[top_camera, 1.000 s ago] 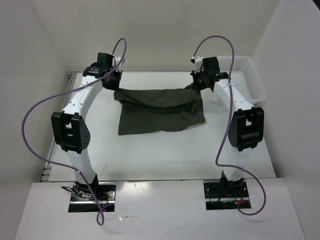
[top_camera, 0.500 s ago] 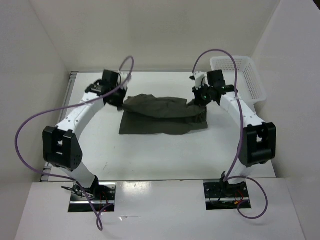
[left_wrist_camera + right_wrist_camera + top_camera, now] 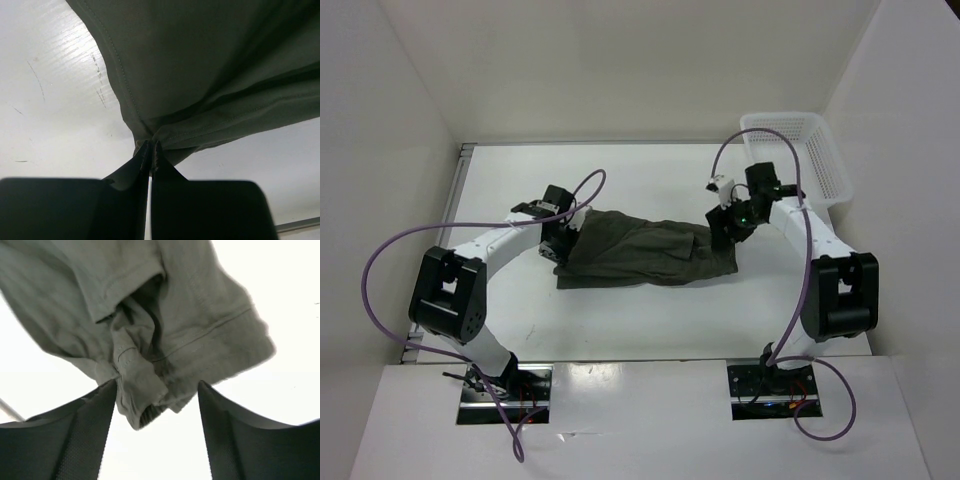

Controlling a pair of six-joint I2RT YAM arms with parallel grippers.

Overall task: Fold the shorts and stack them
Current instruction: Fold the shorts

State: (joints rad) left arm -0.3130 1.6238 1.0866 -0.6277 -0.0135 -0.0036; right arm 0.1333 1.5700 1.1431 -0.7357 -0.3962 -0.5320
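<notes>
The shorts (image 3: pixel 640 250) lie as a crumpled band across the middle of the counter (image 3: pixel 640 320). Their long axis runs from the left edge toward the right edge. They look loosely doubled over, with the upper layer bunched and not square with the layer beneath.

The left gripper (image 3: pixel 563 243) sits at the band's left end, clenched on a pinch of cloth. In its wrist view the fabric gathers to a point between the closed tips, and the rest spreads away from them toward the right edge.

The right gripper (image 3: pixel 724 236) is at the band's right end with its fingers spread. A thick seamed lump hangs between them and rests against one finger, but nothing is squeezing it, so I judge that end released.

Each arm is nearer its own end. Any smoothing pull would probably run along the long axis, with the left end as the held one. The right end would need to be grasped again before a second fold.

A white mesh basket (image 3: pixel 825 160) stands in the far right corner, beyond the right arm and well apart from the shorts. Nothing lies between the shorts and the near edge. Purple cables loop above both arms, clear of the cloth.
</notes>
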